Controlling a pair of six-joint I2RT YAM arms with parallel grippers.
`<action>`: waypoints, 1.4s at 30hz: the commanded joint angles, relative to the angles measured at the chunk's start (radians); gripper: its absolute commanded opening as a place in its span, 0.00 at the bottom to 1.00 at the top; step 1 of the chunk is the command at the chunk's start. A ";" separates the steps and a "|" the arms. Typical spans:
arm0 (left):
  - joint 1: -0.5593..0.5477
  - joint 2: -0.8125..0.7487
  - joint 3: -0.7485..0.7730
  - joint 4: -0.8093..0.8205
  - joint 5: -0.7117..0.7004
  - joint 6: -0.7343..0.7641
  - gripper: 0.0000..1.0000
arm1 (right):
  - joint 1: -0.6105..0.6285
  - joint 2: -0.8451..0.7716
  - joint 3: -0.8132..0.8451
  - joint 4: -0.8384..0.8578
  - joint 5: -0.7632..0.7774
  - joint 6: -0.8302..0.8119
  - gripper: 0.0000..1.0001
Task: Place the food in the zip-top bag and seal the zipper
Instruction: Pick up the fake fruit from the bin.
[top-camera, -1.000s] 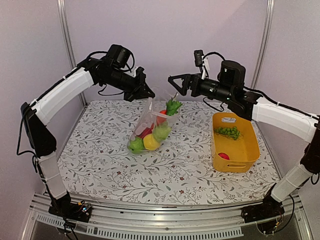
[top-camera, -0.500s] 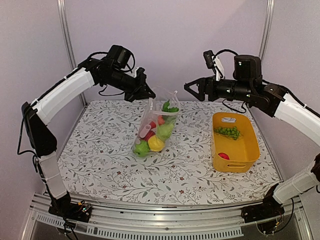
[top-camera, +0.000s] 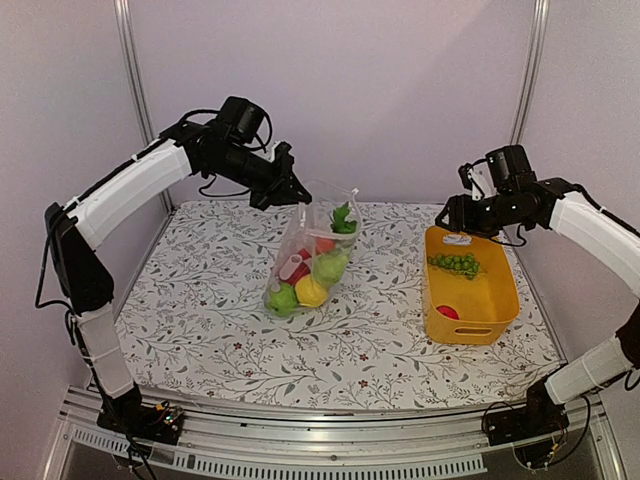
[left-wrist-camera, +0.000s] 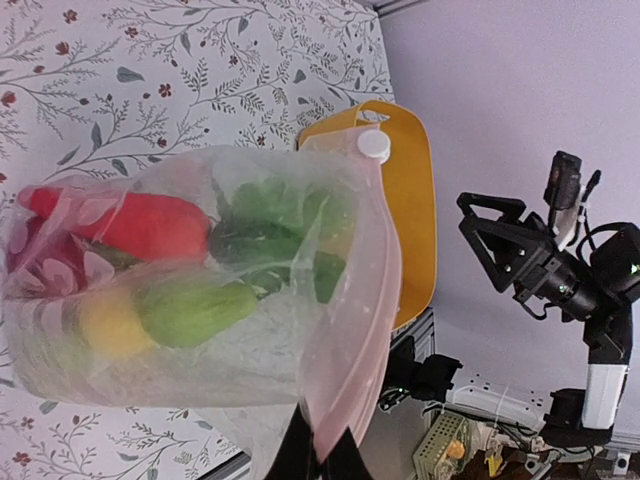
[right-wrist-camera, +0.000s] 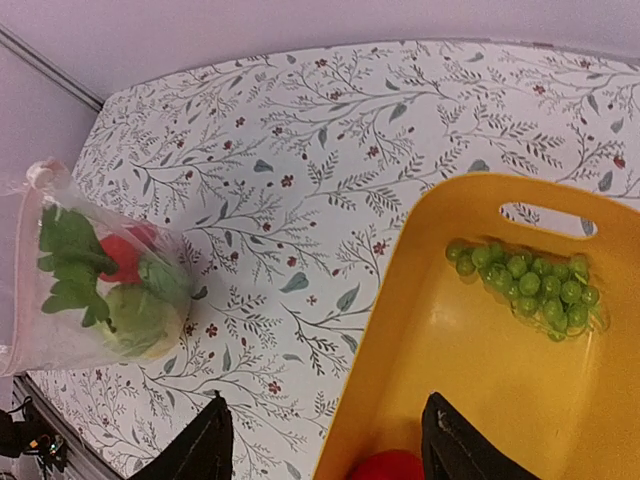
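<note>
Most of the toy food already sits inside the clear, crinkly zip-top bag (top-camera: 312, 250), held up by its mouth edge over the middle of the flower-patterned table (top-camera: 200, 300), with red, yellow and green pieces bunched low inside. To its right, the orange-yellow plastic basket (top-camera: 470, 328) holds what is left: a green grape bunch (top-camera: 454, 263) and one red ball (top-camera: 447, 312). The zipper looks unsealed, so loading those two and closing it remain. The left gripper (top-camera: 297, 193) is clenched on the bag's mouth edge; the right gripper (right-wrist-camera: 325, 440) hovers by the basket's far end, jaws spread wide, touching nothing.
</note>
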 joint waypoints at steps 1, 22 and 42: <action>0.009 -0.030 -0.026 0.013 0.007 0.018 0.00 | -0.077 -0.022 -0.130 -0.169 -0.049 0.043 0.63; 0.009 -0.056 -0.067 0.038 0.011 0.011 0.00 | -0.089 0.264 -0.318 -0.115 -0.165 0.025 0.84; 0.010 -0.071 -0.091 0.047 0.007 0.011 0.00 | -0.098 0.084 -0.025 -0.277 -0.028 0.049 0.50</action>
